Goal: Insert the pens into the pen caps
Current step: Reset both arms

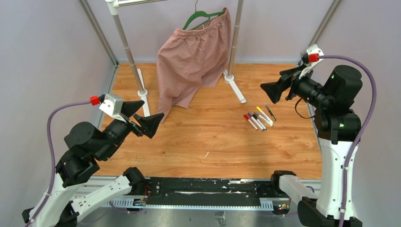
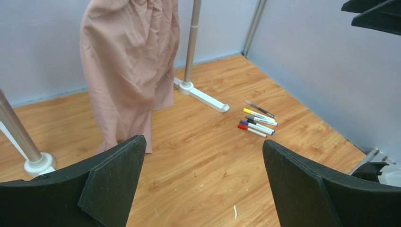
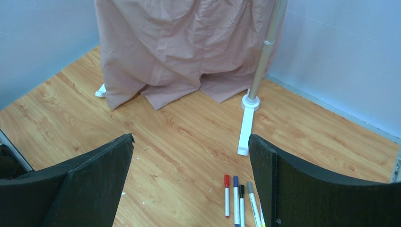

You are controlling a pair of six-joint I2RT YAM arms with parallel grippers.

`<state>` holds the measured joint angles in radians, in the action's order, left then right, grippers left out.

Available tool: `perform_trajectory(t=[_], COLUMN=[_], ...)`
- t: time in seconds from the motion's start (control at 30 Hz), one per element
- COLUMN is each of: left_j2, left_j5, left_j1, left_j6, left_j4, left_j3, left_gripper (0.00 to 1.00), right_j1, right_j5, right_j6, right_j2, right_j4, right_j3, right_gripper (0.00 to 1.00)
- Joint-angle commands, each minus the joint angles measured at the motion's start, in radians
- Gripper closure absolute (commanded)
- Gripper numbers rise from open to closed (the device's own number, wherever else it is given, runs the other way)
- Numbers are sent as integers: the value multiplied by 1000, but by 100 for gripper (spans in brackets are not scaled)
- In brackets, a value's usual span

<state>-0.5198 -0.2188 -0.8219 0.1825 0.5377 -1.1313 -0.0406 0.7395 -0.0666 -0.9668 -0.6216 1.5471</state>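
Several pens (image 1: 258, 118) lie side by side on the wooden table, right of centre. Most have white barrels with red, blue, black, grey and yellow ends; a thin dark one (image 1: 270, 112) lies furthest right. The coloured ends look like caps seated on the pens, such as the red cap (image 3: 226, 180). I see no loose caps. The pens also show in the left wrist view (image 2: 257, 121) and the right wrist view (image 3: 239, 198). My left gripper (image 1: 151, 109) (image 2: 203, 140) is open and empty, raised over the table's left. My right gripper (image 1: 273, 79) (image 3: 190, 137) is open and empty, raised behind the pens.
A clothes rack stands at the back with pink shorts (image 1: 194, 56) on a green hanger (image 1: 201, 18). Its white feet (image 1: 235, 87) (image 1: 143, 94) rest on the table, the right one close behind the pens. Grey walls close in the sides and back.
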Motion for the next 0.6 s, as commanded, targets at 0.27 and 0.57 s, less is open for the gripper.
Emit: perform_trajectory(t=[0.27, 0.57], left_j2=[5, -4], left_j5=[20, 18], left_j1=[6, 6], left_j6=[-30, -44], left_j4=[-44, -63], left_j3=[38, 55], left_gripper=[0, 0], right_j1=[-31, -41], right_j5=[21, 21], right_j6=[21, 26], right_j2=[13, 13], right_j4=[4, 14], right_j3=[-35, -49], right_gripper=[4, 3])
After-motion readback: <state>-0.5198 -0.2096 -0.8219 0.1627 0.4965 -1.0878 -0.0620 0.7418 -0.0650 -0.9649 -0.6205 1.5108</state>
